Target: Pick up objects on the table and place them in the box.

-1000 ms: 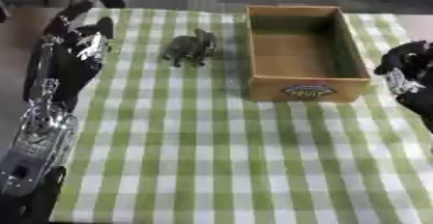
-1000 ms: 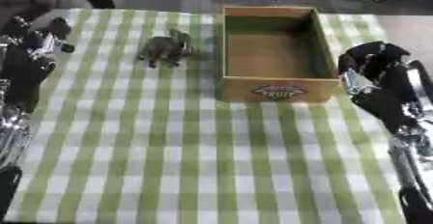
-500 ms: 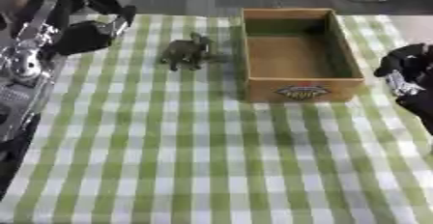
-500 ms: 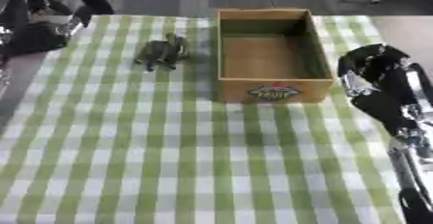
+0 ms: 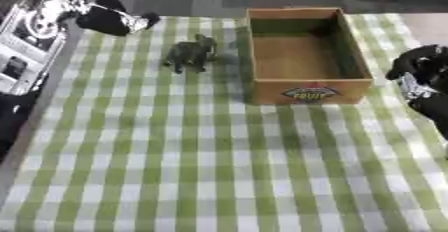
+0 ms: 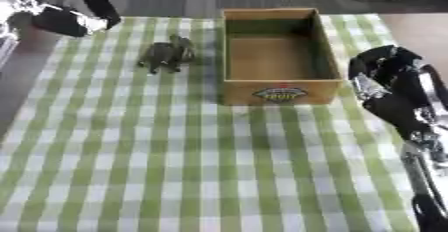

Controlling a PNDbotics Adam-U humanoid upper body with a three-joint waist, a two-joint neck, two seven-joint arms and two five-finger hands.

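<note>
Toy animal (image 5: 190, 53), dark grey-green, stood upright on the checked table (image 5: 175, 166) just left of the box (image 5: 302, 56). Left hand (image 5: 112, 18) hovered beyond it, finger state indiscernible. Right hand (image 6: 385, 71) curled, holding nothing.

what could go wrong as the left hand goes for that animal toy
The toy animal stands upright on thin legs beside the box, so a sideways brush from the left hand could tip it or push it against the box wall. The checked cloth might bunch under a low approach. The right hand sits close to the box's other side and could crowd the drop.
</note>
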